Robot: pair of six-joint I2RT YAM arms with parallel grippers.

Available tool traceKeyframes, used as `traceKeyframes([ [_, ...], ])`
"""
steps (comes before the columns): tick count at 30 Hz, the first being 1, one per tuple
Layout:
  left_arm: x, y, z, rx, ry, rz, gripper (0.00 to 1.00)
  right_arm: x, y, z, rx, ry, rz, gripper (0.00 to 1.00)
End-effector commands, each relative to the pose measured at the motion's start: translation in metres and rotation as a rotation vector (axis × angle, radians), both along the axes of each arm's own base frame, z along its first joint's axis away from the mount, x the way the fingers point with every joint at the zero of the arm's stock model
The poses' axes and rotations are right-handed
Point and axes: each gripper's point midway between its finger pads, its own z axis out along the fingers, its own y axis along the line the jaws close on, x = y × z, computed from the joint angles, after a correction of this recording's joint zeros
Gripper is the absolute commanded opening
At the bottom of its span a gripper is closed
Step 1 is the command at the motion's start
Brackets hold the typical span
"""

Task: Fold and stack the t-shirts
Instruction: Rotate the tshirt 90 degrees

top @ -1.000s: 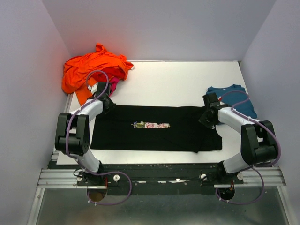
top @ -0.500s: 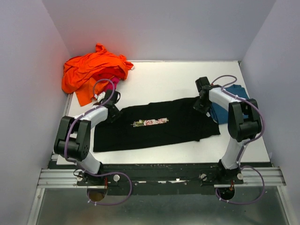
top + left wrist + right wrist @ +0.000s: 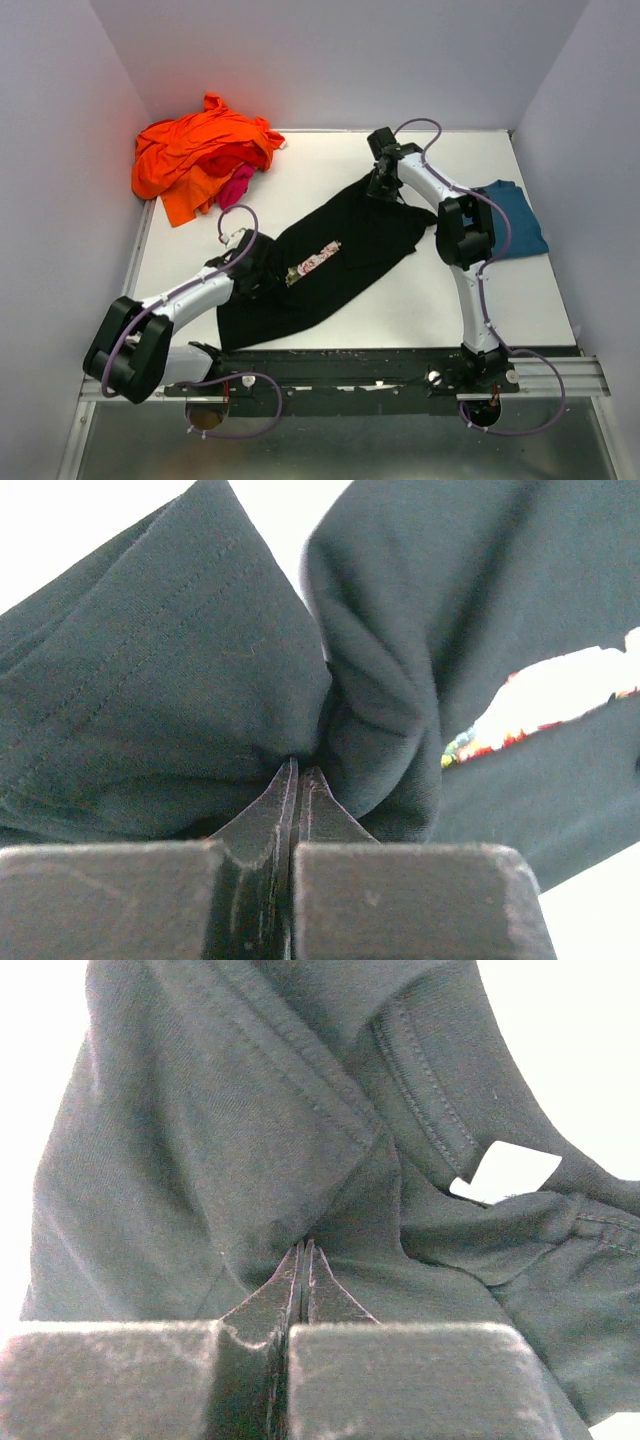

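The black t-shirt (image 3: 340, 250) with a white-and-pink chest print (image 3: 313, 262) lies folded lengthwise and slanted across the white table, from near left to far right. My left gripper (image 3: 257, 268) is shut on its near-left end; the cloth bunches at the fingertips in the left wrist view (image 3: 299, 765). My right gripper (image 3: 380, 185) is shut on its far end, pinching a seamed fold in the right wrist view (image 3: 304, 1245). The teal-blue t-shirt (image 3: 512, 218) lies folded at the right. The orange t-shirt (image 3: 200, 150) and the magenta-pink one (image 3: 237, 186) lie in a heap at the back left.
The white table (image 3: 330, 160) is bounded by lilac walls at the left, back and right. The arms' mounting rail (image 3: 340, 378) runs along the near edge.
The black t-shirt has been swung from lying crosswise to a diagonal. My right gripper carried its end far back and leftward; my left gripper drew its end nearer and to the right.
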Motion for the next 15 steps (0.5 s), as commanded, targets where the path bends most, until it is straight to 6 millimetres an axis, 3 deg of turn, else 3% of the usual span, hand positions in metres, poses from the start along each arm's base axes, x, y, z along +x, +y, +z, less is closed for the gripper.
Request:
traceKeyframes([
  [1, -0.085, -0.028, -0.013, -0.105, 0.224, -0.115, 0.00, 0.002, 0.014, 0.002, 0.033, 0.051, 0.133, 0.01],
  [3, -0.072, -0.037, 0.014, -0.117, 0.132, -0.133, 0.00, 0.011, 0.010, 0.020, 0.009, -0.001, 0.147, 0.01],
  [7, -0.018, -0.011, 0.069, 0.029, -0.067, -0.108, 0.05, 0.019, 0.002, 0.065, 0.045, -0.126, 0.162, 0.09],
  [8, -0.004, -0.006, 0.082, 0.044, -0.096, -0.111, 0.06, 0.017, -0.001, 0.078, 0.063, -0.158, 0.163, 0.14],
  [10, 0.026, 0.007, 0.104, 0.049, -0.164, -0.108, 0.09, 0.010, -0.011, 0.096, 0.089, -0.215, 0.143, 0.37],
  [11, 0.039, 0.012, 0.117, 0.062, -0.210, -0.110, 0.13, 0.002, -0.017, 0.102, 0.105, -0.238, 0.118, 0.39],
  [13, 0.065, 0.014, 0.140, 0.065, -0.328, -0.124, 0.33, -0.015, -0.020, 0.111, 0.178, -0.302, 0.088, 0.46],
  [15, 0.089, 0.002, 0.159, 0.022, -0.448, -0.169, 0.48, -0.037, -0.027, 0.109, 0.224, -0.330, 0.026, 0.46],
])
